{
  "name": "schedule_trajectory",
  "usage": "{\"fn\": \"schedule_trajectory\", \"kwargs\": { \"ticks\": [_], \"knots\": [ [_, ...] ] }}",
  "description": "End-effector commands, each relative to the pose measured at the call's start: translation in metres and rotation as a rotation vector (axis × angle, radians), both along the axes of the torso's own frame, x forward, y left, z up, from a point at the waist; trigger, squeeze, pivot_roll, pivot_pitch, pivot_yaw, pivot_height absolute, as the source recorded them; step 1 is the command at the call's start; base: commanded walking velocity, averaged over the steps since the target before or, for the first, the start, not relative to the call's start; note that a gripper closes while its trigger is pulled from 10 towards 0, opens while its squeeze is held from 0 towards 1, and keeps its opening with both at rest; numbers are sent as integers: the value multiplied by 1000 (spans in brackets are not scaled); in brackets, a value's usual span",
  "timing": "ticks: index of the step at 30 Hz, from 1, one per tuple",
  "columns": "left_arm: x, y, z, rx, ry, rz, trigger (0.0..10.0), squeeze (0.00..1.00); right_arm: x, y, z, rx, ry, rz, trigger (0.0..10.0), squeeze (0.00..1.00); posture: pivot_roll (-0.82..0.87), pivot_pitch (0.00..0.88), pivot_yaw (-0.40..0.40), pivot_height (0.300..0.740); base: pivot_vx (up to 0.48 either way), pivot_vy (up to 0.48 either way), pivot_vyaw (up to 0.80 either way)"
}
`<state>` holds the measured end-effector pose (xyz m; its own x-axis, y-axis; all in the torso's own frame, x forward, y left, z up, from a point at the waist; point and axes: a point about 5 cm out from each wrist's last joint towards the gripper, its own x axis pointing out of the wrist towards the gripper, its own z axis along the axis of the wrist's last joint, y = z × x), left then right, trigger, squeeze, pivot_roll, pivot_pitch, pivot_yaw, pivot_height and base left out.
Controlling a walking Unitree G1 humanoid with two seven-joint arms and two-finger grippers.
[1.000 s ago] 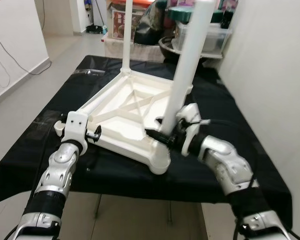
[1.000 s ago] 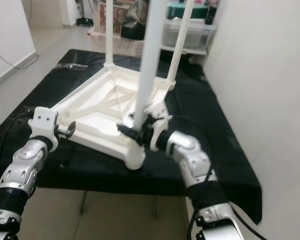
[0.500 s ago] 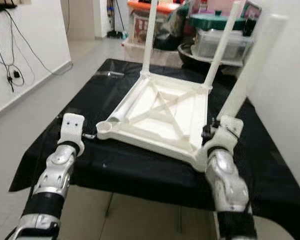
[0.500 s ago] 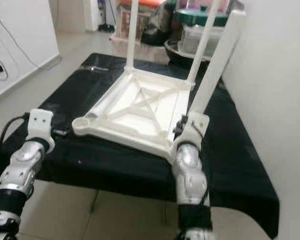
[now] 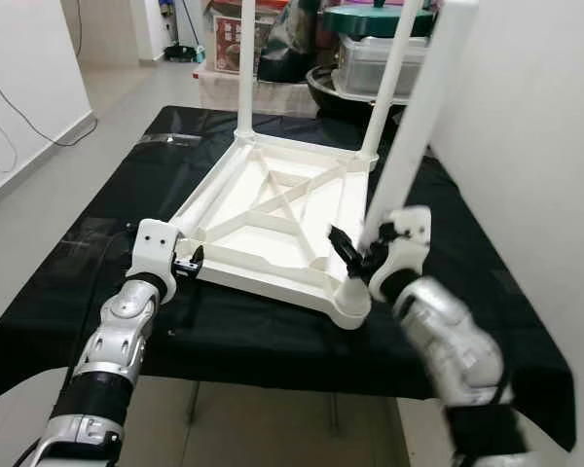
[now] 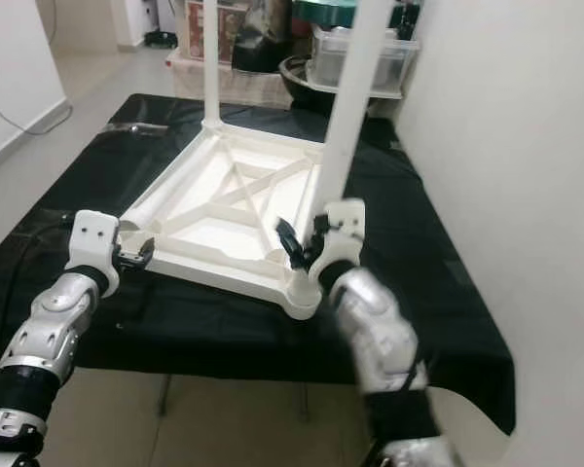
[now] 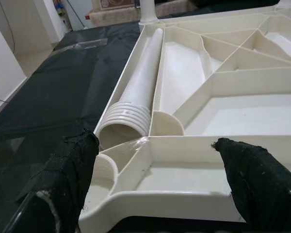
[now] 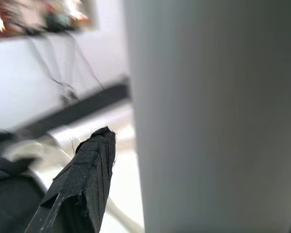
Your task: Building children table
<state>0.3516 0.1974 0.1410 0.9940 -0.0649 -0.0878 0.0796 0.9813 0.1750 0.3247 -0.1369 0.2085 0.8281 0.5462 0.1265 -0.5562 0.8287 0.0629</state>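
Observation:
A white plastic children's table top (image 5: 263, 282) lies upside down on a black-covered table (image 5: 117, 204). Two legs (image 5: 245, 68) (image 5: 389, 78) stand in its far corners. A third leg (image 5: 414, 126) rises, slightly tilted, above the near right corner socket (image 5: 351, 302). My right gripper (image 5: 355, 255) is at this leg's lower end. It is open, with one finger (image 8: 87, 174) a little off the leg (image 8: 208, 121). A fourth leg (image 7: 140, 87) lies inside the top along its left rim. My left gripper (image 7: 155, 143) is open at the near left corner (image 5: 188, 265).
A white wall (image 5: 526, 146) runs close along the right side of the table. Storage boxes and a dark bowl (image 5: 370, 58) are stacked behind the far edge. Tiled floor (image 5: 39, 165) lies to the left.
The camera swung about between frames. My right gripper has turned at the leg's lower end, and its finger now stands off the leg. My left gripper stays at the near left corner.

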Motion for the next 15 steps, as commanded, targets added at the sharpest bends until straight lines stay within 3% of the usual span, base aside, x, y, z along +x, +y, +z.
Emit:
{"fn": "schedule_trajectory", "kwargs": {
  "ticks": [1, 2, 3, 5, 6, 7, 8, 9, 10, 13, 14, 15],
  "knots": [
    [1, 1, -1, 10, 9, 3, 10000, 0, -7, 18, -4, 3, -5, 196, 10000, 0, 118, 0, -98, 740, 0, 0, 0],
    [2, 0, -2, 8, 7, 6, 10000, 0, -12, 20, -21, -90, 34, 355, 10000, 0, 136, 0, -108, 740, 0, 0, 0],
    [2, -1, -1, 5, 4, 7, 10000, 0, -15, 23, -40, -150, 93, 451, 6235, 0, 142, 0, -112, 740, 0, 0, 0],
    [2, -1, -1, 5, 4, 7, 10000, 0, -15, 23, -40, -150, 93, 451, 6235, 0, 142, 0, -112, 740, 0, 0, 0],
    [2, -2, -1, 4, 0, 7, 10000, 0, -16, 26, -53, -189, 140, 512, 4196, 0, 142, 0, -112, 740, 0, 0, 0],
    [1, -2, 0, 3, -2, 7, 10000, 0, -16, 31, -63, -208, 172, 533, 1412, 0, 142, 0, -112, 740, 0, 0, 0],
    [1, 0, 0, 7, -1, 11, 10000, 0, -7, 34, -69, -217, 201, 457, 0, 0, 154, 0, -117, 740, 0, 0, 0],
    [1, 2, -1, 10, 1, 14, 10000, 0, -1, 36, -72, -225, 219, 401, 0, 0, 154, 0, -117, 740, 0, 0, 0],
    [1, 3, -1, 13, 2, 16, 10000, 0, 10, 33, -78, -243, 255, 260, 0, 0, 153, 0, -110, 740, 0, 0, 0],
    [1, 4, -1, 14, 3, 16, 10000, 0, 16, 30, -82, -256, 280, 179, 0, 0, 153, 0, -110, 740, 0, 0, 0],
    [1, 3, 0, 16, 1, 12, 10000, 0, 28, 18, -86, -244, 329, -27, 0, 0, 148, 0, -109, 740, 0, 0, 0],
    [1, 3, 0, 16, 1, 12, 10000, 0, 28, 18, -86, -244, 329, -27, 0, 0, 148, 0, -109, 740, 0, 0, 0]
  ]
}}
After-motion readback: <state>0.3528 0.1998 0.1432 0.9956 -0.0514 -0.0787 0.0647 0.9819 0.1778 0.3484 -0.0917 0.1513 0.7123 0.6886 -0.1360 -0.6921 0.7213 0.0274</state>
